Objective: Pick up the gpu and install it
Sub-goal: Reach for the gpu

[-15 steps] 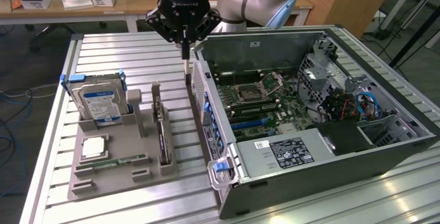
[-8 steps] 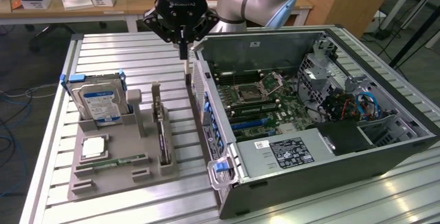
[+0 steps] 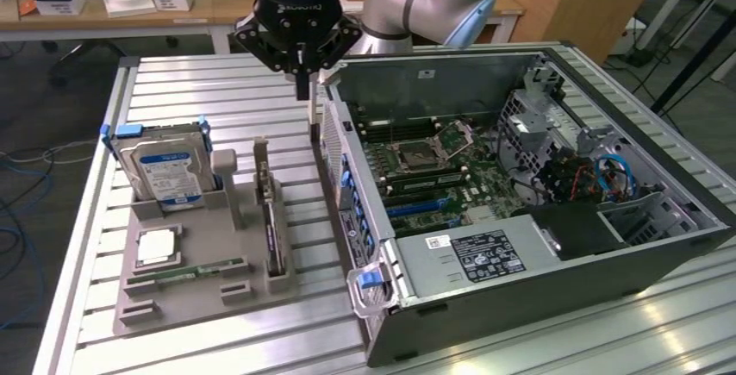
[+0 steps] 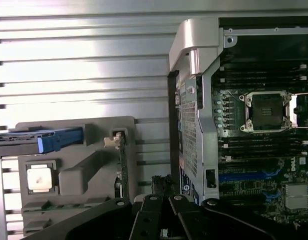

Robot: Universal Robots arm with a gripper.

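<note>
pincer [image 3: 302, 90] pressed together and empty, pointing straight down beside the computer case [image 3: 552, 306].

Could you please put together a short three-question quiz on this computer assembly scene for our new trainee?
1. True or false: the graphics card stands on edge in the grey holder, not yet in the computer case.
2. Choose one: the pincer above the table is A) shut and empty, B) shut on the graphics card, C) wide open.
3. Fill in: the hard drive stands to the exterior view's ____ of the graphics card.

Key: 1 true; 2 A; 3 left.
</note>
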